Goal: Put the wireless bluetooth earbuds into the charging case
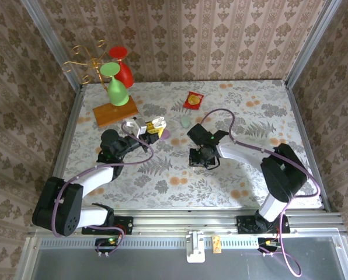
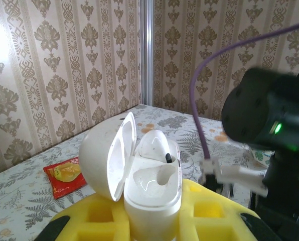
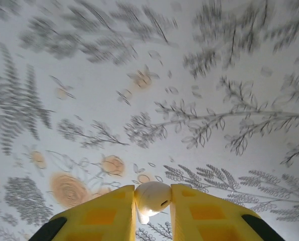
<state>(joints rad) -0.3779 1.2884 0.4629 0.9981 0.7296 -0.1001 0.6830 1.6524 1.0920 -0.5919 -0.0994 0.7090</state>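
My left claw (image 2: 154,223) is pressed tight on the base of the white charging case (image 2: 154,186), which stands upright between my yellow pads (image 2: 209,211); its lid (image 2: 107,155) hangs open to the left; a red-and-yellow packet (image 2: 64,175) lies on the counter (image 2: 19,201) beyond it. My right claw (image 3: 153,213) pinches a small white earbud (image 3: 152,196) at its tip, above the leaf-patterned counter; whether the bud touches the surface I cannot tell. From above, both claws sit near the counter's middle, mine on the right a little apart from the case.
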